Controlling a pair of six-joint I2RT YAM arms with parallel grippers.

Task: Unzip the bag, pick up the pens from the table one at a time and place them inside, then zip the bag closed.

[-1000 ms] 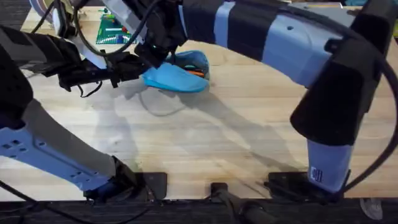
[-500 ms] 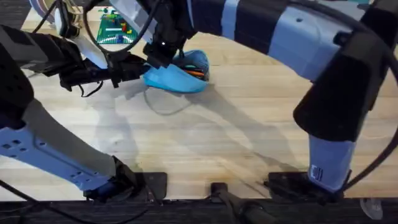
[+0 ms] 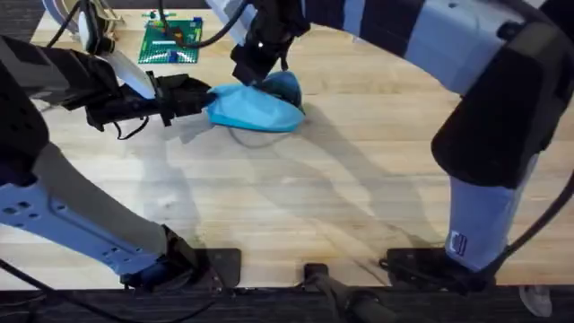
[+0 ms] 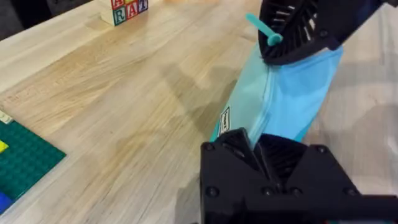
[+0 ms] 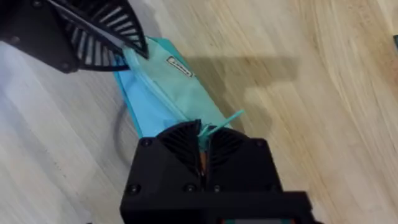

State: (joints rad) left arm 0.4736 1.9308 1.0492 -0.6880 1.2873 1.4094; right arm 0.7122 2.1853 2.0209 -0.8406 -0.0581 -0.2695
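Note:
The light blue bag (image 3: 256, 109) lies on the table (image 3: 341, 197) toward the far left. My left gripper (image 3: 203, 97) is shut on the bag's left end; in the left wrist view the fabric (image 4: 283, 93) runs away from between its fingers (image 4: 231, 144). My right gripper (image 3: 260, 68) is shut on the teal zipper pull tab (image 5: 225, 120) partway along the bag's top, and the tab (image 4: 259, 28) sticks out beside it. The zipper seam (image 5: 163, 93) looks closed between the two grippers. The pens are hidden.
A green baseplate with small bricks (image 3: 170, 40) lies at the far left, its corner (image 4: 25, 158) near my left gripper. Lettered wooden blocks (image 4: 127, 7) stand farther off. A thin curved shadow lies on the table beside the bag.
My right gripper has moved right along the bag's top with the pull tab. The open mouth that showed orange pens is now only partly shut. The left gripper has held still.

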